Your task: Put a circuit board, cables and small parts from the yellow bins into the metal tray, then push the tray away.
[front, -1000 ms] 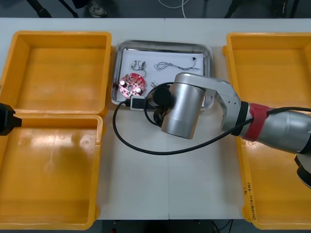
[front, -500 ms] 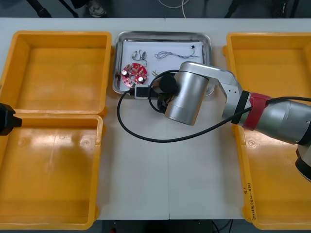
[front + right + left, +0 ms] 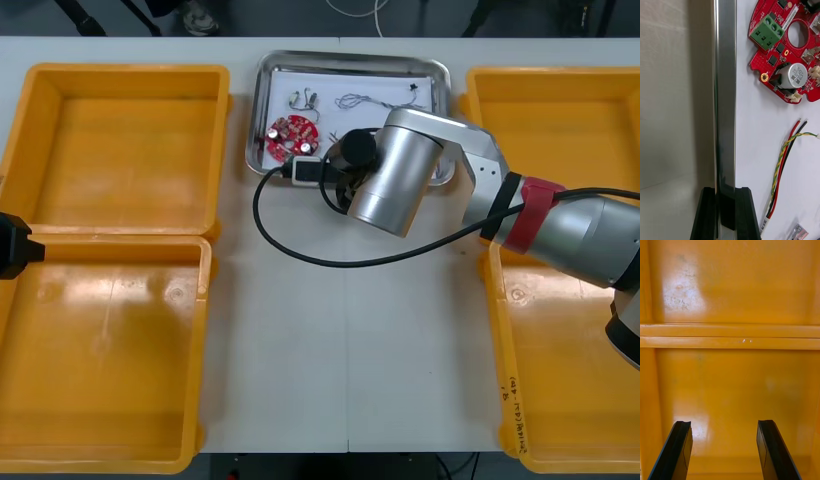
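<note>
Here, right hand (image 3: pixel 725 193) astride metal tray (image 3: pixel 724 93) rim.

From above, my wrist (image 3: pixel 395 185) is covering my right tool (image 3: pixel 725 193) and part of the metal tray's (image 3: pixel 724 93) near rim. Beyond the tool, the circuit board (image 3: pixel 792 56) is running off the edge; beside the tool, a small metal part (image 3: pixel 799 231) is getting cropped, too little showing to identify.

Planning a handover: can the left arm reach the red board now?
Probably not: the left gripper sits far off over the left bins, and the right gripper, shut on the tray rim, crowds the board.
</note>
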